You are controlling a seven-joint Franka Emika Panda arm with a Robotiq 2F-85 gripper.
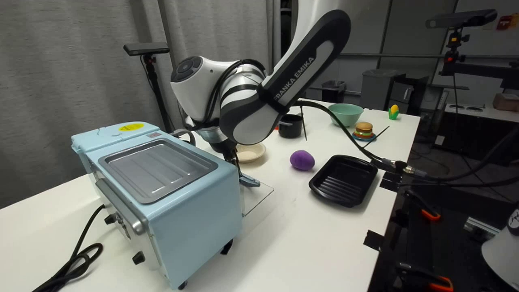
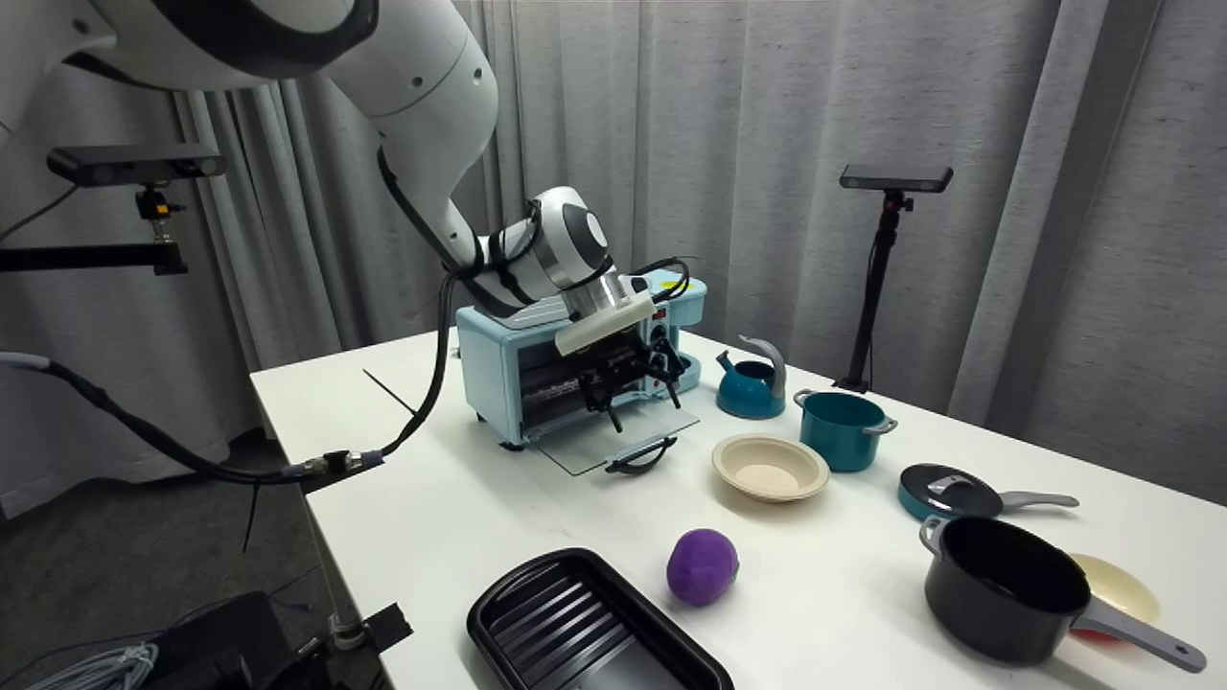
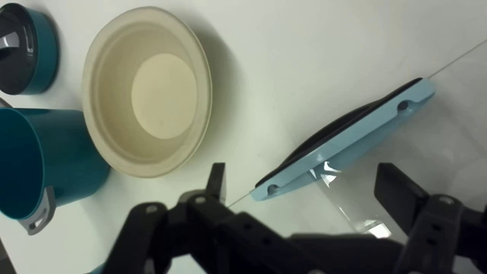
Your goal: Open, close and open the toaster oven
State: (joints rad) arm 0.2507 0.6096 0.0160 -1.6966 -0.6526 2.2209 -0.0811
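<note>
Light-blue boxy metal toaster oven (image 1: 182, 229) has transparent door (image 2: 587, 450) lowered; black two-fingered tool (image 3: 302, 179), fingers (image 3: 395, 198) spread, hangs at toaster oven's front.

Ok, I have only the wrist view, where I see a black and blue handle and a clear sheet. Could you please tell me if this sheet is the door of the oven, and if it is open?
Observer: Yes. In an exterior view the door is folded down at the front of the oven, so it is open.
Operator: Thank you. And beside the bowl, is there something which I cannot see?
Observer: Yes, a round purple thing lies between it and the black tray.
Operator: Good. What lies on the side opposite to the door?
Observer: A black cord lies there, looped on the table.
</note>
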